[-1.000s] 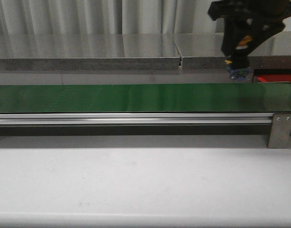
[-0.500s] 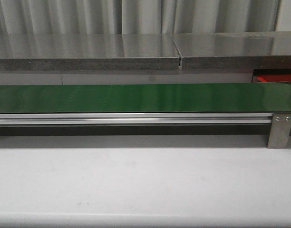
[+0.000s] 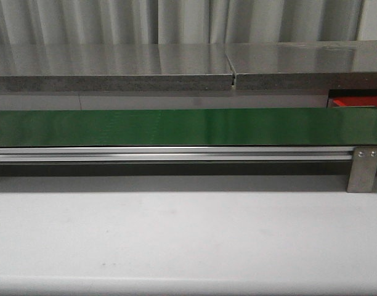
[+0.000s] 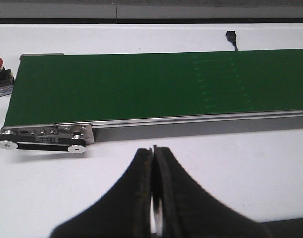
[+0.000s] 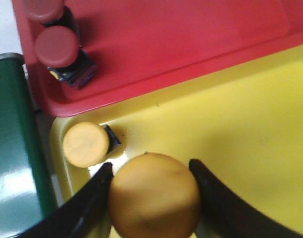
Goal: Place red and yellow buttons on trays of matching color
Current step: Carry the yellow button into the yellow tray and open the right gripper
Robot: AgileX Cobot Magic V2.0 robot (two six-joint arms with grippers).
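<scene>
The green belt (image 3: pixel 176 126) is seen stretched across the white tabletop (image 3: pixel 176 240). A red tray (image 5: pixel 181 44) with two red buttons (image 5: pixel 56 45) is seen touching a yellow tray (image 5: pixel 240 139), where one yellow button (image 5: pixel 85 144) sits. A second yellow button (image 5: pixel 154 196) is gripped by the right claw (image 5: pixel 150 191). The left claw (image 4: pixel 154 198) is clenched, holding nothing.

Left end effector (image 4: pixel 153 198) with black curved fingers, right end effector (image 5: pixel 151 198) likewise black and curved
</scene>
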